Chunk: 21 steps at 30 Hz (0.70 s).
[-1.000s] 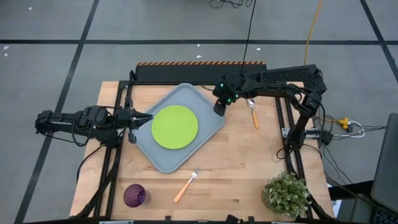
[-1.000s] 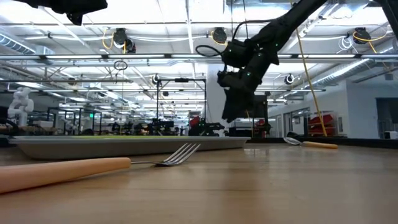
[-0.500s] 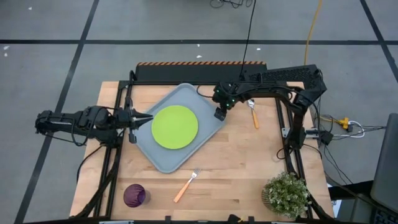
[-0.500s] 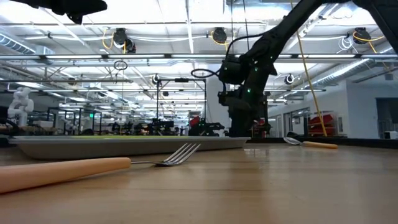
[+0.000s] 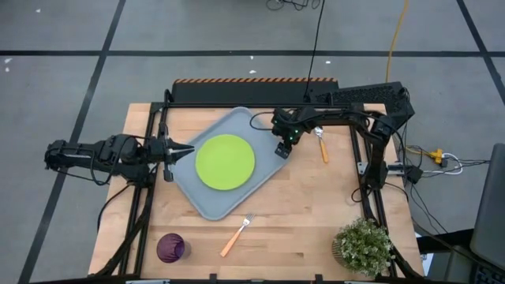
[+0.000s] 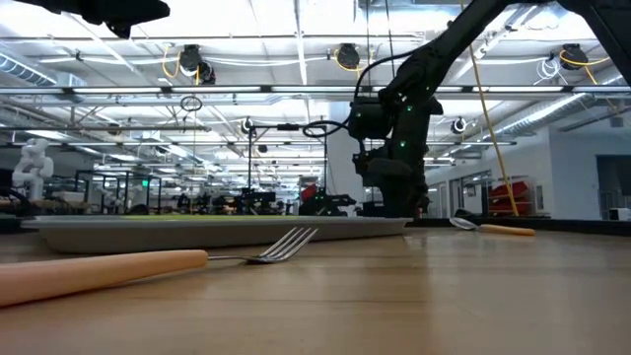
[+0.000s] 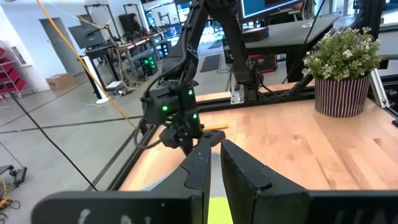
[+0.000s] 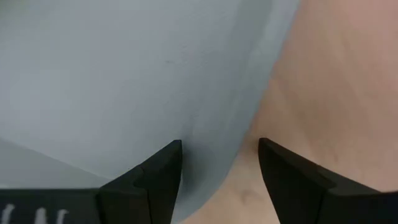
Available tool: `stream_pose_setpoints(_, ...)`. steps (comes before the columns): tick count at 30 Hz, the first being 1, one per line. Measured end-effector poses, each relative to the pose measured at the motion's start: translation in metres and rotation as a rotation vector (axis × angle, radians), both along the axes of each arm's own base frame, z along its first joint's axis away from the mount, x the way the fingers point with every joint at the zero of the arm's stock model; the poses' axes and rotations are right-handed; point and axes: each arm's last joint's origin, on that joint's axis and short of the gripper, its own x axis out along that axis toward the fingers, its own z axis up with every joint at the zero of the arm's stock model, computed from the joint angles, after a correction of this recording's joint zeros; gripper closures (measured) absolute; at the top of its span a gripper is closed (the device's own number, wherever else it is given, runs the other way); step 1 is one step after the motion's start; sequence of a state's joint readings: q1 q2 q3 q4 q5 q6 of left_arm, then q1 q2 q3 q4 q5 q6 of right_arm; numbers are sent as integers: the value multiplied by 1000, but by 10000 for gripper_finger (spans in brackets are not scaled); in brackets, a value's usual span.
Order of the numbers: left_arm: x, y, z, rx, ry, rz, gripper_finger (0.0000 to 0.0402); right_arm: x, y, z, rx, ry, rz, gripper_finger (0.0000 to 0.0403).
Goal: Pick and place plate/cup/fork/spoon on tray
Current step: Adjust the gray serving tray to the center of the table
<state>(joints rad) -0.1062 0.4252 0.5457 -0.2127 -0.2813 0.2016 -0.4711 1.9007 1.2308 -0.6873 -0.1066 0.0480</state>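
Observation:
The grey-blue tray lies slantwise in the middle of the table, with the lime-green plate flat on its floor. My right gripper points down at the tray's right edge, open. In its wrist view one finger stands over the tray's floor and the other over the bare wood. My left gripper hovers level above the tray's left edge, shut and empty. The fork and the purple cup rest on the table near its front edge. The spoon lies right of the tray. My right gripper straddles the tray's raised rim at the right edge, coming from above, one finger inside the tray and one outside. I cannot tell whether either finger touches the rim. The tray lies flat on the table.
A potted plant stands at the table's near right corner. Bare wood lies between the tray and the spoon and along the front between the fork and the plant. The arms' black frames run along both table sides.
My right gripper has sunk toward the tray's right edge and tipped from slanting to pointing nearly straight down, its fingers staying open on either side of the rim. My left gripper has kept still.

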Motion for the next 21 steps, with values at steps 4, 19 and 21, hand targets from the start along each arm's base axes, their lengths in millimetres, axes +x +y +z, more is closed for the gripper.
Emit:
stream_pose_setpoints(4, 0, 0, 0, -3, 0, 0, 360, -1, 15, -1, 3, 88, 15, 200)
stream_pose_setpoints(19, 0, 0, 0, -13, -2, 1, 360, -9, 78, 30, -130, 225, 13, 200)
stream_pose_setpoints(21, 0, 0, 0, -13, -3, 1, 360, -12, 88, 32, -138, 219, 17, 200)
